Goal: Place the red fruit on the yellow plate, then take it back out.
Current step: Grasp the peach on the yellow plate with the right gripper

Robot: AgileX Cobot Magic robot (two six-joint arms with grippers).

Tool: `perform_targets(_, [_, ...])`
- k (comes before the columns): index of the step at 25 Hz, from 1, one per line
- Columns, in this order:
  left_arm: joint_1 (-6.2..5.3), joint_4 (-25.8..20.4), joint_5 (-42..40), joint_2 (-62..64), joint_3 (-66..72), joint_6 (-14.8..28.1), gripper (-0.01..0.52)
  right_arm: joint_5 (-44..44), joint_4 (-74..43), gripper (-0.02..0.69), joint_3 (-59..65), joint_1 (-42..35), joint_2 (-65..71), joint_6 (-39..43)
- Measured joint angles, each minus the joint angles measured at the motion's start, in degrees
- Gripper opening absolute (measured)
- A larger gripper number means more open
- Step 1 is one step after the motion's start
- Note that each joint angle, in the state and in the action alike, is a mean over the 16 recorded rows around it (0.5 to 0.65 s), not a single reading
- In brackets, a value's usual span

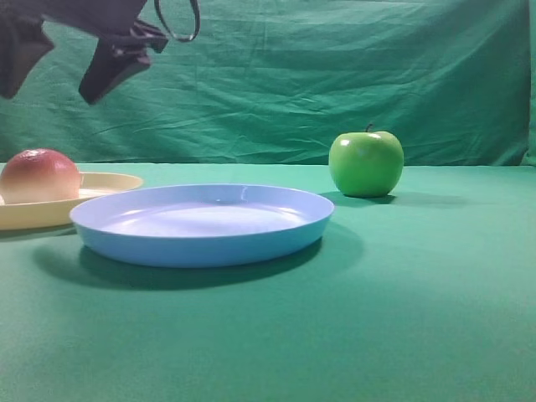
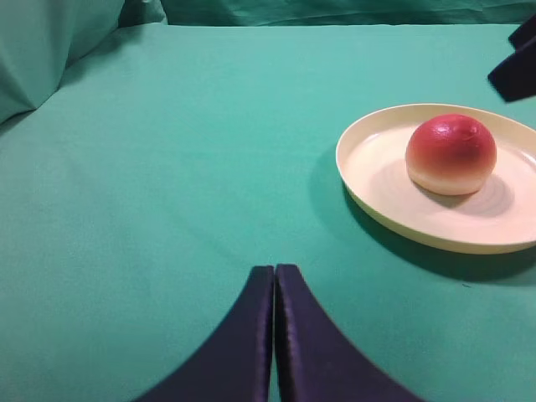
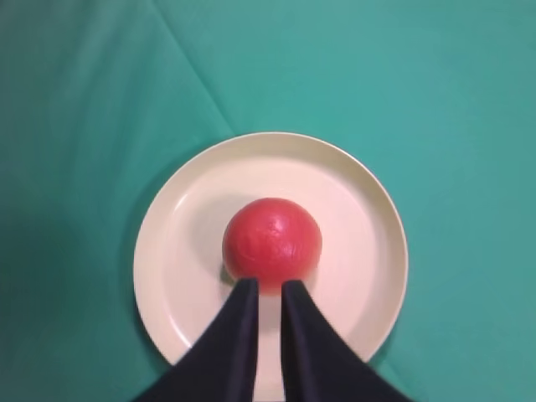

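A: Where does the fruit (image 3: 272,245) sit?

B: On the yellow plate (image 3: 180,251), a little toward 12 o'clock of its centre in the right wrist view, resting free. So the placing half looks done; the taking out is left.

A: And the right claw (image 3: 268,289)?

B: It hangs straight above the fruit, well clear of it; the high view shows it up near the top edge (image 1: 117,63). Its jaws stand nearly together, with only a thin slit between the tips, and they hold nothing.

A: The left claw (image 2: 275,276)?

B: Shut, tips pressed flat, empty, low over the cloth (image 2: 167,167), with the plate off at its 2 o'clock.

A: What can go wrong?

B: My worry is the slit. If the right claw drops as it stands, the tips land on the crown of the fruit instead of straddling it. The fruit is round and smooth, so I'd expect it to squirt sideways, roll to the low rim, perhaps over it.

A: Anything else?

B: The plate looks light. An off-centre push may tip it or slide it. The blue plate (image 1: 201,226) lies just beside it at 3 o'clock in the high view, so a runaway fruit could end up there. The apple (image 1: 366,163) is well apart, no trouble.
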Motion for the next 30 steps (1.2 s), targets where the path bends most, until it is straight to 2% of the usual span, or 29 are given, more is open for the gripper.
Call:
perform_targets(3, [0.0,0.0,0.0,0.0,0.0,0.0,0.0,5.1,-0.09,0.039,0.0,-1.5,-3.33,2.71])
perform_targets(6, [0.0,0.0,0.0,0.0,0.0,0.0,0.0,9.47,-0.25,0.006,0.0,-2.79,-6.36,5.5])
perform_targets(13, [0.0,0.0,0.0,0.0,0.0,0.0,0.0,16.44,-2.72,0.0,0.0,-5.64,-12.27,14.65])
perform_targets(21, [0.0,0.0,0.0,0.0,0.0,0.0,0.0,17.81,-8.69,0.0,0.88,-8.24,-19.3,24.57])
perform_targets(30, [0.0,0.0,0.0,0.0,0.0,0.0,0.0,13.96,-16.13,0.0,13.65,-9.39,-34.48,26.82])
